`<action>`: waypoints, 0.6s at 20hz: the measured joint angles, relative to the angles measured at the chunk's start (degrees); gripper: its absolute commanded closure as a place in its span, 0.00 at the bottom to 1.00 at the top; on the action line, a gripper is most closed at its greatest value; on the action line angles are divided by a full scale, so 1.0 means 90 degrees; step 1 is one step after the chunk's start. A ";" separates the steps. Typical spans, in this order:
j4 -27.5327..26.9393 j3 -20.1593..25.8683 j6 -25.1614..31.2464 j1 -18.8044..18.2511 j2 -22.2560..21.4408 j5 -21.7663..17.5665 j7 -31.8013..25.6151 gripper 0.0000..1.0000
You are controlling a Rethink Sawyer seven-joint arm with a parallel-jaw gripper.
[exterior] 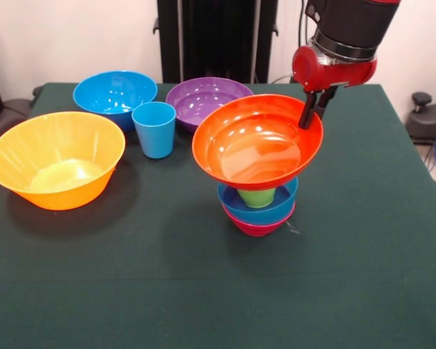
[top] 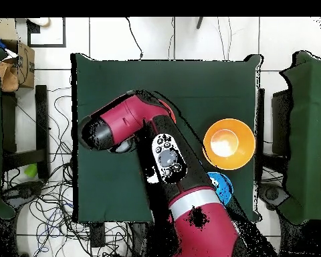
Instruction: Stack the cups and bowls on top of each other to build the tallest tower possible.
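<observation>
The fingers (exterior: 310, 110) pinch the glossy red-orange plastic bowl's (exterior: 256, 145) right rim, tilted directly above the green cup (exterior: 257, 196).

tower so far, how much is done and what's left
Done: magenta bowl, small blue bowl and green cup are stacked. In hand: the gripper pinches the red-orange bowl on top. Left: yellow-orange bowl, large blue bowl, purple bowl, light blue cup.
</observation>
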 measured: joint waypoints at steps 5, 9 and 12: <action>0.0001 -0.0014 0.0000 0.0027 0.0001 0.0000 0.0000 1.00; 0.0001 -0.0039 0.0000 0.0027 0.0001 0.0000 0.0000 1.00; 0.0001 -0.0060 0.0000 0.0027 0.0000 0.0000 0.0000 1.00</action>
